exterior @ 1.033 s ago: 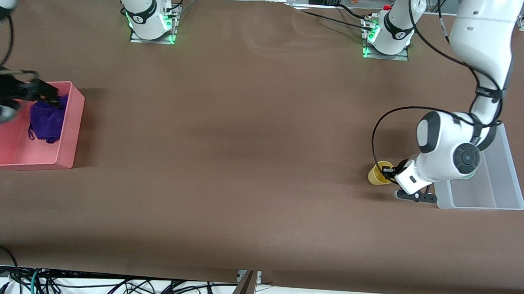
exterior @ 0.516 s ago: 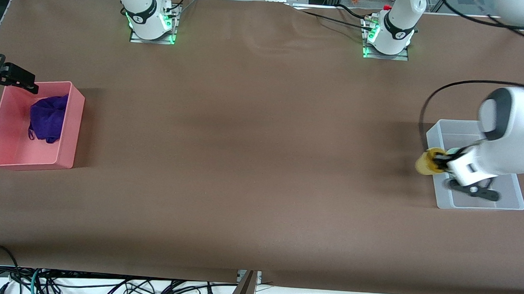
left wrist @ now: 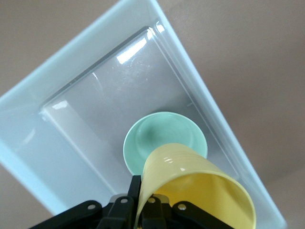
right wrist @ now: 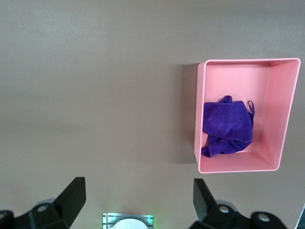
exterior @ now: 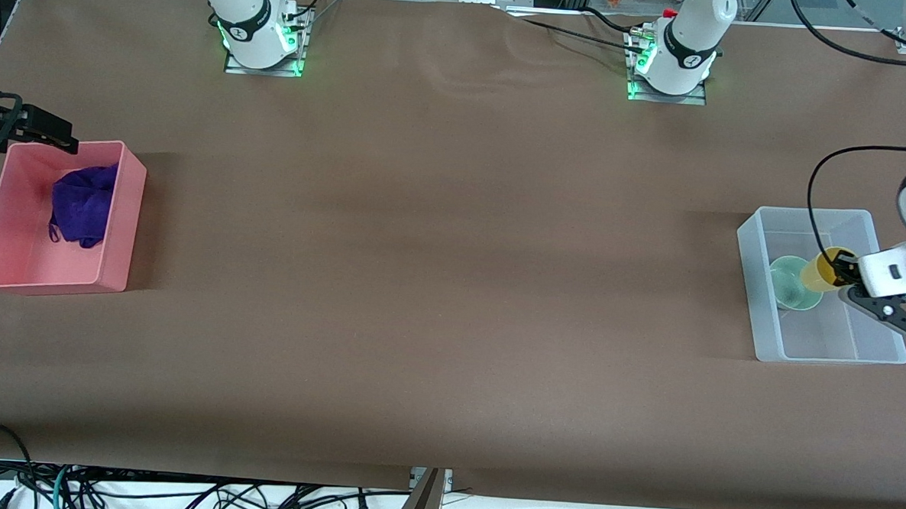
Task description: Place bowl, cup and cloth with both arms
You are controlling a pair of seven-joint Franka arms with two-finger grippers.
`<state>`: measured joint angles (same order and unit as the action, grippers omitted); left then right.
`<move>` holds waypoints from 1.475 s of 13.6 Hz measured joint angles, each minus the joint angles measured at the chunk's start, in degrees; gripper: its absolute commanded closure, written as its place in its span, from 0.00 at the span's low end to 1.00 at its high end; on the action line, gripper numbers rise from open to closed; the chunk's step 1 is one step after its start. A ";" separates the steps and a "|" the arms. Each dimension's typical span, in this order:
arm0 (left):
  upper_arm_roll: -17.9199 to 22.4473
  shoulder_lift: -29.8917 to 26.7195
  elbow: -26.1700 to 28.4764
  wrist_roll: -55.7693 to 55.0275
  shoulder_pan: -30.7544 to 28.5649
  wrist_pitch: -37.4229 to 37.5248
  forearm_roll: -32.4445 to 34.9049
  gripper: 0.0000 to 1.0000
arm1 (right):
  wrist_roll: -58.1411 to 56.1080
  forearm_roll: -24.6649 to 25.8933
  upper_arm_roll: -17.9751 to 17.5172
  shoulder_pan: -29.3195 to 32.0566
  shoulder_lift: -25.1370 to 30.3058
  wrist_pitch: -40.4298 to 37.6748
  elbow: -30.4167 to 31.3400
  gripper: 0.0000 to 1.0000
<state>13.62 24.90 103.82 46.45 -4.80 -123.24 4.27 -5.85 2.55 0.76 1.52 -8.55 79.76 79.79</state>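
My left gripper (exterior: 842, 270) is shut on the rim of the yellow cup (exterior: 821, 272) and holds it tilted over the clear bin (exterior: 752, 244). The mint-green bowl (exterior: 790, 284) lies in that bin, just under the cup. In the left wrist view, the cup (left wrist: 195, 186) is pinched in my left gripper (left wrist: 143, 191) above the bowl (left wrist: 159, 138). My right gripper (exterior: 53, 131) is open and empty, up over the table beside the pink bin (exterior: 122, 217). The purple cloth (exterior: 84, 204) lies crumpled in the pink bin, as the right wrist view (right wrist: 226, 126) also shows.
The clear bin stands at the left arm's end of the table and the pink bin (right wrist: 198, 119) at the right arm's end. Brown table covering (exterior: 437, 269) lies between them. The arm bases (exterior: 260, 36) stand along the top edge.
My left gripper has lifted the cup off the table and carried it over the clear bin. My right gripper has drawn away from the cloth in the pink bin.
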 measured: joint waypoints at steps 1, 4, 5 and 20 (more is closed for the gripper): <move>0.00 0.56 2.20 0.01 -0.06 -3.69 0.00 1.00 | 0.00 0.00 0.00 -0.02 -0.03 0.00 0.00 0.00; 0.00 1.78 5.01 0.01 -0.34 -8.52 0.00 0.71 | 0.01 0.00 0.00 -0.02 -0.06 0.02 0.02 0.00; 0.00 1.82 5.06 0.00 -0.38 -8.62 0.00 0.20 | 0.01 0.00 0.00 -0.02 -0.10 0.02 0.03 0.00; -10.35 -14.24 -4.11 -29.22 2.56 23.21 -5.34 0.00 | 0.12 0.00 -0.04 -0.10 -0.18 0.08 0.09 0.00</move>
<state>3.27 10.65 99.70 17.24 -2.24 -100.04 -1.07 -5.73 2.55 0.72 1.42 -8.73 79.84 79.88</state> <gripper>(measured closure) 0.000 0.000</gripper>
